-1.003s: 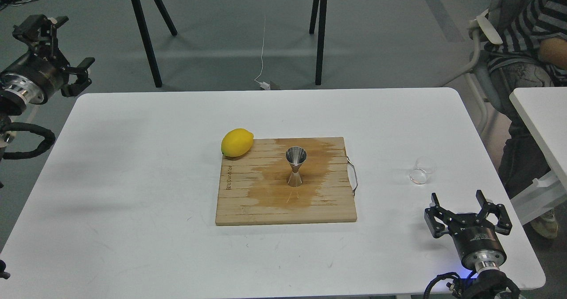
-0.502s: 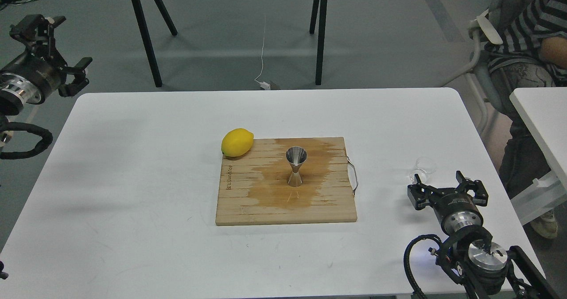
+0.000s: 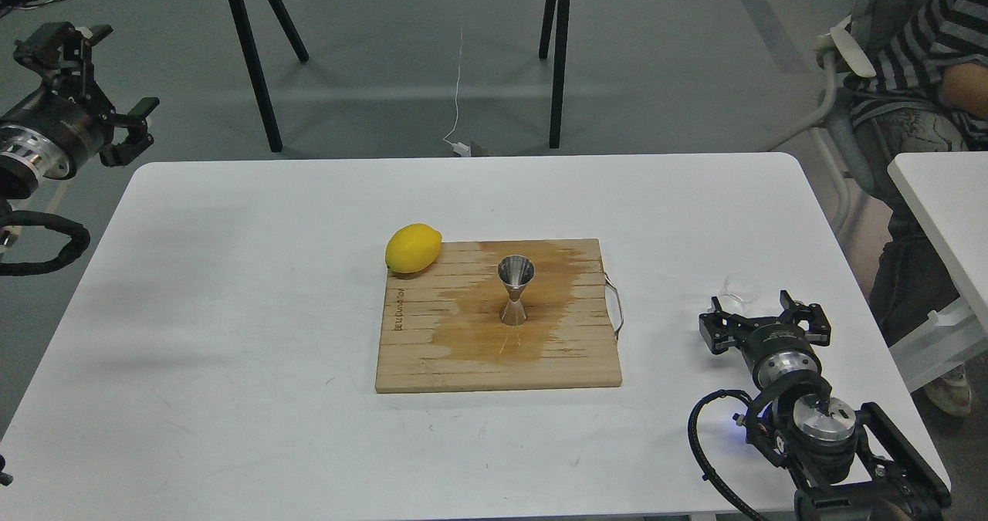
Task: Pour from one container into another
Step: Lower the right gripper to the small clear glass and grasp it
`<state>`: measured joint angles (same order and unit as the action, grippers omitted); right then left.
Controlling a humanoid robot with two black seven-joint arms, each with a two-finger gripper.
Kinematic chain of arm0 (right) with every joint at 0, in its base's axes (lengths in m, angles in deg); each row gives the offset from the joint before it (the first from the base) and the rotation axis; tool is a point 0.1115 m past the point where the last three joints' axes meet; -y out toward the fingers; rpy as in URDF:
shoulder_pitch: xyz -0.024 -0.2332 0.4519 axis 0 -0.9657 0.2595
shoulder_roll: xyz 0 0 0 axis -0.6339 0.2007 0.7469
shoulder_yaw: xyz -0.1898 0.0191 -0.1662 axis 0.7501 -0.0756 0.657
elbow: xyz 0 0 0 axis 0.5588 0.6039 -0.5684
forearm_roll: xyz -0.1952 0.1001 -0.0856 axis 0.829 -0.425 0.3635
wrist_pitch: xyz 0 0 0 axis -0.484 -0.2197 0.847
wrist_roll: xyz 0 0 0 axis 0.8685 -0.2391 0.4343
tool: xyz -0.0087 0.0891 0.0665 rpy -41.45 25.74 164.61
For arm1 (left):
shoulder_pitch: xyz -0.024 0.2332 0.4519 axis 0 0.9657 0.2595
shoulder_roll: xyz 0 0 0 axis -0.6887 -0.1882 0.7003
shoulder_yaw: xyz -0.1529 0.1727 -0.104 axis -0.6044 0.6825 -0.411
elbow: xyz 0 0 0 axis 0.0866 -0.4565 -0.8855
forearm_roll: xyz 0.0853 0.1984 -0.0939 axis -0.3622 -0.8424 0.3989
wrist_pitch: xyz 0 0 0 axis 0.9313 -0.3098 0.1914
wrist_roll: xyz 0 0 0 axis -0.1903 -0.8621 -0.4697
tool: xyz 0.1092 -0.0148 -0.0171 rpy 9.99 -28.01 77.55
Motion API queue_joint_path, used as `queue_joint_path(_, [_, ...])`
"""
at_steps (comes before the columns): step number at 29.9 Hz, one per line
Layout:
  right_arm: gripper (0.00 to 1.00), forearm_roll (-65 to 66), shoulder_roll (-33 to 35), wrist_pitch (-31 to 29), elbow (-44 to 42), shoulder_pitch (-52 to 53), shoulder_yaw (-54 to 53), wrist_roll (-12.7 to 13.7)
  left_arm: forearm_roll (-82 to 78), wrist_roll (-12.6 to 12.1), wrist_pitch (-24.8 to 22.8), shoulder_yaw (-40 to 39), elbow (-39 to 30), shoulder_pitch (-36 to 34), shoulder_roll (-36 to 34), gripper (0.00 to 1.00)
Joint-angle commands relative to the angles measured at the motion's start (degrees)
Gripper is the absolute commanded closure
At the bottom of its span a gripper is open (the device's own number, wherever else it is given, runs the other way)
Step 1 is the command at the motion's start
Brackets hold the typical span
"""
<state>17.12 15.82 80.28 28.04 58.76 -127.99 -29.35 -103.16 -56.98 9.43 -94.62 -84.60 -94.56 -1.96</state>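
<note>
The small clear glass cup (image 3: pixel 739 286) stands on the white table (image 3: pixel 231 289) at the right, its lower part hidden behind my right gripper (image 3: pixel 756 310). That gripper is open, with its fingers spread just in front of the cup and holding nothing. The shiny steel jigger (image 3: pixel 515 288) stands upright in the middle of the wooden board (image 3: pixel 432 359), on a dark wet stain. My left gripper (image 3: pixel 108 73) hangs open and empty beyond the table's far left corner, well away from both.
A yellow lemon (image 3: pixel 413 248) rests at the board's far left corner. The board has a metal handle (image 3: pixel 615 306) on its right side. A seated person (image 3: pixel 918 81) and a second table (image 3: pixel 942 204) are at the right. Black table legs (image 3: pixel 557 58) stand behind.
My right arm has moved forward and slightly left, bringing its open gripper up to the glass cup. The left gripper has barely shifted. The cup, jigger and lemon have stayed put.
</note>
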Motion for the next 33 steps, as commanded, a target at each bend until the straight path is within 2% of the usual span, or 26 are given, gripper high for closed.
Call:
queue_joint_path(1, [0.02, 0.0, -0.2, -1.8, -3.9, 2.1, 0.5, 0.1, 0.0, 0.0, 0.0, 0.0, 0.0, 0.0, 0.1, 0.01])
queue_joint_path(8, [0.10, 0.0, -0.7, -2.3, -5.6, 3.5, 2.4, 0.2, 0.0, 0.0, 0.0, 0.1, 0.0, 0.0, -0.1, 0.01])
queue_joint_path(10, [0.20, 0.0, -0.8, -2.4, -5.9, 3.6, 2.5, 0.2, 0.0, 0.0, 0.0, 0.1, 0.0, 0.0, -0.1, 0.01])
queue_joint_path(17, [0.45, 0.0, -0.5, -3.8, -6.6, 3.9, 4.1, 0.3, 0.1, 0.1, 0.0, 0.0, 0.0, 0.1, -1.0, 0.01])
queue_joint_path(20, [0.52, 0.0, -0.4, -3.8, -6.6, 3.9, 4.5, 0.2, 0.1, 0.1, 0.0, 0.0, 0.0, 0.1, -1.2, 0.01])
queue_joint_path(22, [0.69, 0.0, -0.3, -4.2, -6.5, 3.9, 5.2, 0.2, 0.1, 0.1, 0.0, 0.0, 0.0, 0.1, -1.2, 0.01])
queue_joint_path(25, [0.80, 0.0, -0.4, -5.3, -6.3, 3.8, 5.4, 0.1, 0.0, 0.1, 0.0, 0.0, 0.0, 0.1, -1.2, 0.01])
queue_joint_path(33, [0.84, 0.0, -0.6, -5.5, -4.0, 3.7, 5.7, 0.0, 0.1, 0.2, 0.0, 0.0, 0.0, 0.1, -1.6, 0.01])
